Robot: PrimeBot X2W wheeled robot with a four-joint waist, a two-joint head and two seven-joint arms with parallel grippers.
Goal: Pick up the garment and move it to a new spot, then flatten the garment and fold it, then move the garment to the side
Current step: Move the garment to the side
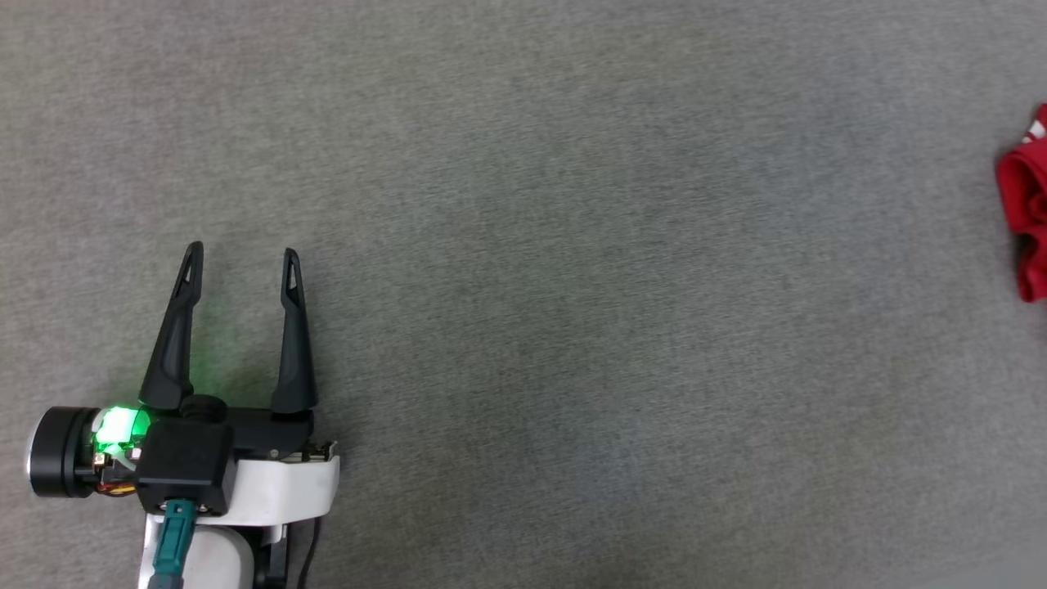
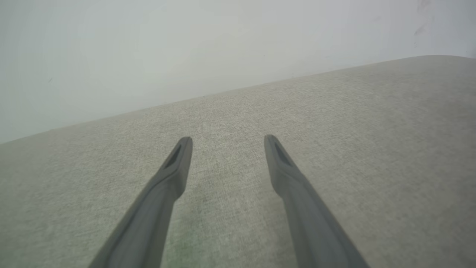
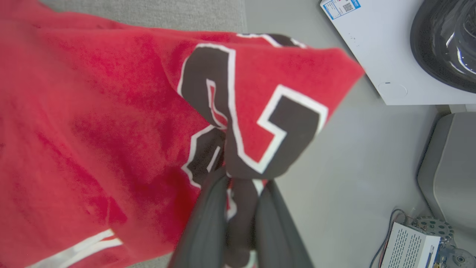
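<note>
- At the lower left of the head view, the left gripper (image 1: 243, 249) is seen over the grey fabric surface (image 1: 572, 286). Its two dark fingers are spread wide, nothing is held between them, and a green light (image 1: 119, 425) is lit at its wrist.
- Along the left wrist view, the same wide stance of the left gripper (image 2: 227, 138) is shown. The fingers are parted above the bare surface (image 2: 353, 141), and a pale wall (image 2: 148, 48) is seen past its far edge.
- At the far right edge of the head view, a bunched red part of the garment (image 1: 1026, 204) is cut off by the frame, well apart from the left gripper. Whether it rests on the surface cannot be told there.
- Low in the right wrist view, the right gripper (image 3: 243, 184) is narrowed to a pinch on the garment (image 3: 111, 130), with a fold of cloth clamped between its fingers.
- The black, white-outlined number (image 3: 197, 82) is creased just beyond the fingertips, and white stripe trim (image 3: 81, 245) is seen at the lower left.
- A strip of the grey surface (image 3: 148, 11) is visible past the garment's upper edge, and pale floor (image 3: 353, 167) lies to its right.
- Near that floor's edges, a white panel (image 3: 372, 56) with a dark round opening (image 3: 446, 44) and a white perforated box (image 3: 409, 249) with cables are seen.
</note>
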